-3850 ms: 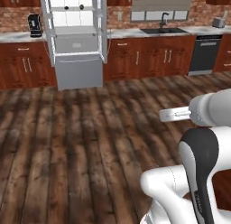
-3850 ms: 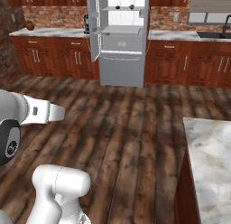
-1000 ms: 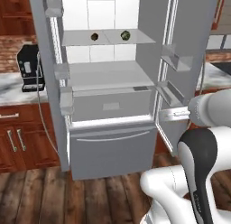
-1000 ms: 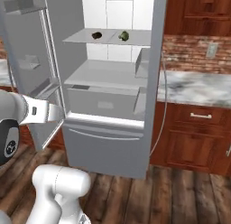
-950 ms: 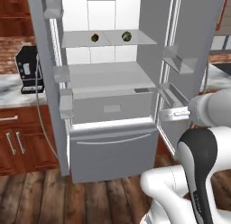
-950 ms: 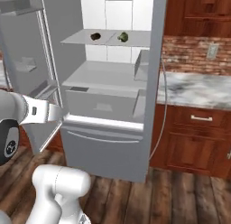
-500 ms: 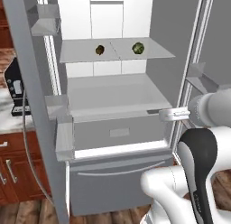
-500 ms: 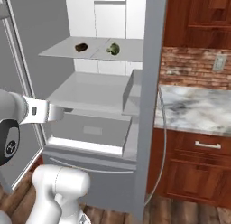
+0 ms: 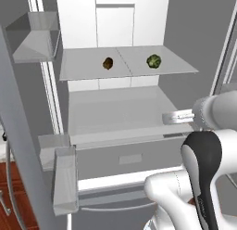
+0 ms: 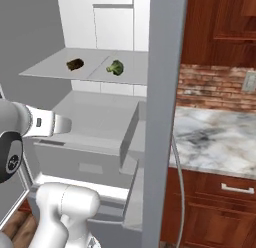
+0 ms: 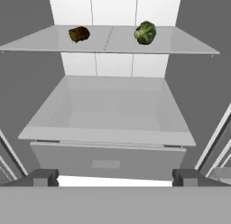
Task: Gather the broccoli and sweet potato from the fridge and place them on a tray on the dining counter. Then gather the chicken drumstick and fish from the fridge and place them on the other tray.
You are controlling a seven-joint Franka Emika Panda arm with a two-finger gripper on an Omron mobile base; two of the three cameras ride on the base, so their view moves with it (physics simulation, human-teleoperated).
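Broccoli and sweet potato sit untouched on the open fridge's upper shelf, gripper spread wide and empty, so every item awaits gathering.

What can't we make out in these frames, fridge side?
- Chicken drumstick, fish: not identifiable; the drawer under the lower shelf is closed.
- Sweet potato: small brown lump, identity assumed; broccoli reads clearer.
- Trays, dining counter: outside all frames.
- Gripper: hand view shows both fingertips; they stand wide apart, nothing between.
- Right base view: door edge hides the fridge's right side.
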